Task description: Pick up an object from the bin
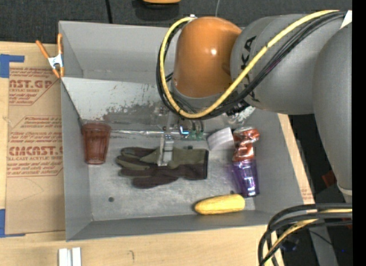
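Observation:
My gripper [168,151] hangs low over the middle of the bin, under the orange wrist cover. Its tip is right over the middle of a dark glove [150,169] that lies flat on the floor, with the olive cuff on the right; whether it touches the glove I cannot tell. A small white piece [219,138] lies just right of the gripper. Further right lies a purple bottle [245,170] with a crumpled red and silver wrapper [246,142] at its top end.
A reddish translucent cup [95,142] lies on its side by the left wall. A yellow banana-shaped thing [219,204] lies near the front wall. The arm and its cables cover the bin's back right part.

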### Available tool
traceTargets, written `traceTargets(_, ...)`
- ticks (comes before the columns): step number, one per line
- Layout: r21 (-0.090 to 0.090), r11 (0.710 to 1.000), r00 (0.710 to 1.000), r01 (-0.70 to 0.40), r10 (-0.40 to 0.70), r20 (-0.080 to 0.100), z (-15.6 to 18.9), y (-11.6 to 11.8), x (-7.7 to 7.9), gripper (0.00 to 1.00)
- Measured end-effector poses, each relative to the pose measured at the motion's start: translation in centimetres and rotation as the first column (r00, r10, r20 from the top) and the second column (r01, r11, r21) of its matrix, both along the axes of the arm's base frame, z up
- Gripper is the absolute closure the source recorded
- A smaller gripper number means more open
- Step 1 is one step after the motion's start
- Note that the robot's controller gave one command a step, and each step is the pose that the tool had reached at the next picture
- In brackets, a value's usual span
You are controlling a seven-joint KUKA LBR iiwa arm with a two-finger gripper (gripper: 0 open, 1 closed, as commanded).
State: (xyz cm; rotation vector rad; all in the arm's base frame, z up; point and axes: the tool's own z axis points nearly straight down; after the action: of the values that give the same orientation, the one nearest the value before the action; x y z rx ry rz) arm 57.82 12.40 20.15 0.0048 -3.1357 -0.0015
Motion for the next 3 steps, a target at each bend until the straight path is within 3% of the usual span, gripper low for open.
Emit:
traceTargets(2, 0.001, 1.0, 1.0, 0.001, -0.001, 0.008, 0.5, -0.1, 0.1, 0.0)
traceTargets(3, -0.001, 0.99, 0.99, -0.139, 0.139, 0.009, -3.9, 0.3, -5.2, 0.0)
